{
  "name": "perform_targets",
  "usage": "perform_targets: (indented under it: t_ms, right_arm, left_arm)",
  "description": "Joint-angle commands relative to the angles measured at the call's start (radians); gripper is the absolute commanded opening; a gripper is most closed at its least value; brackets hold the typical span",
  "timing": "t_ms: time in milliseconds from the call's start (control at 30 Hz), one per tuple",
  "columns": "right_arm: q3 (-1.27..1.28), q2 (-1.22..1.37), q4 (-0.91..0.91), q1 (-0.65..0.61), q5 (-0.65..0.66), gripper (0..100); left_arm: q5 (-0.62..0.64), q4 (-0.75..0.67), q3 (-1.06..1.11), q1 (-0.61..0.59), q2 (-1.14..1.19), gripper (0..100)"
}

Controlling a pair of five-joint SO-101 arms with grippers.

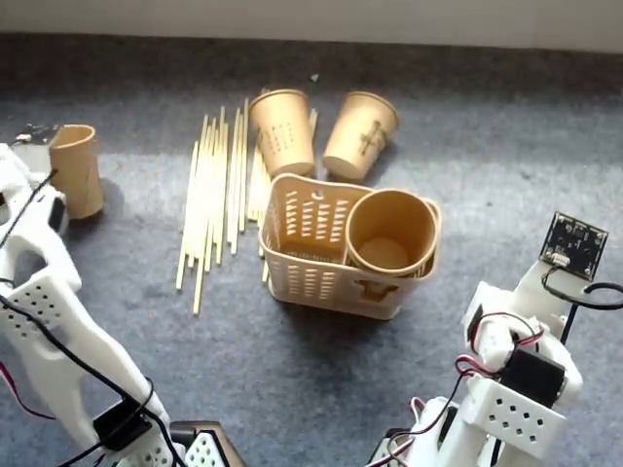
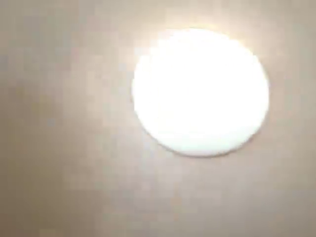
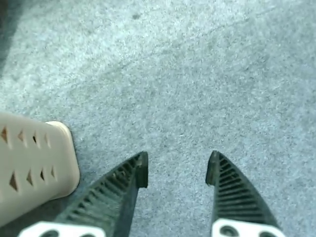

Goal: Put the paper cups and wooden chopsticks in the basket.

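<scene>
Closest to a lens is the held paper cup (image 2: 197,94): the left wrist view looks straight into it, down to its bright round bottom. Seen from above, this cup is at the end of the left arm, at 9 o'clock from the basket (image 1: 311,282) and well apart from it. The left tool (image 1: 47,144) is closed on it.

The right tool (image 3: 177,168) hovers over the grey table (image 1: 292,389) at 4 o'clock from the basket. Its jaws are partly open, with nothing between them, and one basket corner is just beside it.

An upright cup (image 1: 387,238) sits inside the basket, on its 3 o'clock side. A third cup (image 1: 282,131) and a fourth cup (image 1: 360,136) are at 12 o'clock, close behind the basket. The wooden chopsticks (image 1: 209,195) lie on the table at 10 o'clock, roughly parallel, the nearest ones just beside the basket wall.
</scene>
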Motion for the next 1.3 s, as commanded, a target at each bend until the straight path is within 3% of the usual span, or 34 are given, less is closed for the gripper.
perform_targets:
  t_ms: [0, 133, 267, 433, 600, 733, 933, 1267]
  right_arm:
    - [-0.005, -0.015, -0.001, -0.018, -0.005, 20.3]
    - [-0.005, -0.015, -0.001, -0.018, -0.005, 20.3]
    - [-0.005, -0.015, -0.001, -0.018, -0.005, 20.3]
    - [-0.005, -0.015, -0.001, -0.018, -0.005, 20.3]
    - [-0.005, -0.015, -0.001, -0.018, -0.005, 20.3]
    - [-0.005, -0.015, -0.001, -0.013, -0.005, 20.3]
    - [-0.005, -0.015, -0.001, -0.016, -0.005, 20.3]
    - [0.025, -0.015, -0.018, -0.018, -0.003, 20.3]
  left_arm:
    - [0.048, -0.018, -0.110, -0.084, -0.019, 0]
    - [0.127, -0.006, -0.225, -0.120, -0.019, 1]
    - [0.138, 0.094, -0.374, -0.119, -0.018, 1]
    - [0.227, 0.210, -0.650, -0.119, -0.018, 1]
    - [0.275, 0.215, -0.928, -0.120, -0.010, 1]
    - [0.275, 0.150, -0.912, -0.122, -0.010, 2]
    - [0.261, 0.080, -0.699, -0.114, -0.008, 29]
    - [0.258, -0.328, -0.395, -0.136, -0.008, 26]
